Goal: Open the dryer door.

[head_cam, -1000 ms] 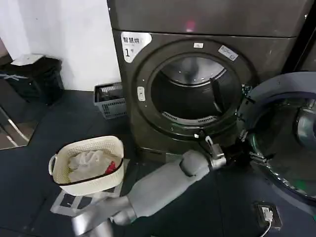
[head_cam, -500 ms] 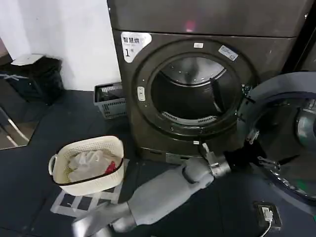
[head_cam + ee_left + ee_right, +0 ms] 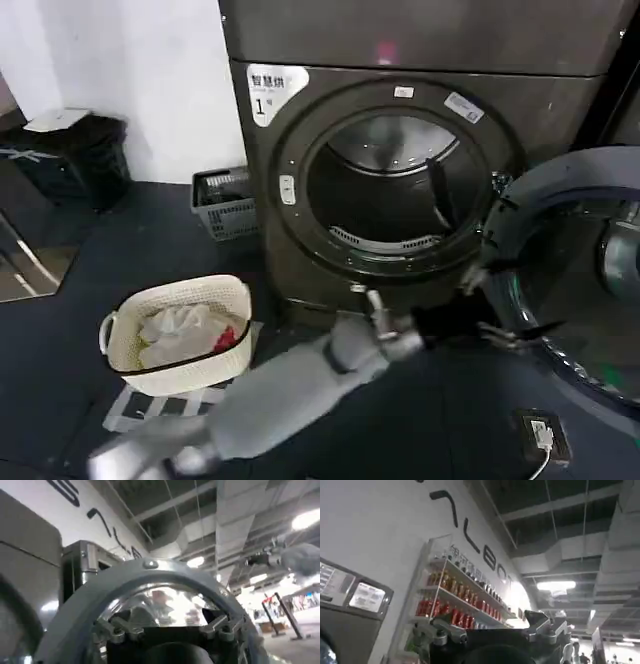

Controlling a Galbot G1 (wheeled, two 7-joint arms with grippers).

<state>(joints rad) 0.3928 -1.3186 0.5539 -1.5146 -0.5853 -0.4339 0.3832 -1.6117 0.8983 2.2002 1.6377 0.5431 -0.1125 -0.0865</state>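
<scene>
The dryer (image 3: pixel 400 190) gapes in front of me, its dryer door (image 3: pixel 560 270) swung wide to my right. My left gripper (image 3: pixel 497 298), fingers spread, hovers just beside its inner rim; a careless swing could clip that edge. The door's far side is cut off.

Glossy glass dryer door (image 3: pixel 560 290); woven plastic basket (image 3: pixel 180 335)

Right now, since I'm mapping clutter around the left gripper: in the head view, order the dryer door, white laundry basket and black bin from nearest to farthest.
From the left gripper:
1. dryer door, swung open right beside it.
2. white laundry basket, on the floor at left.
3. black bin, far left by the wall.
</scene>
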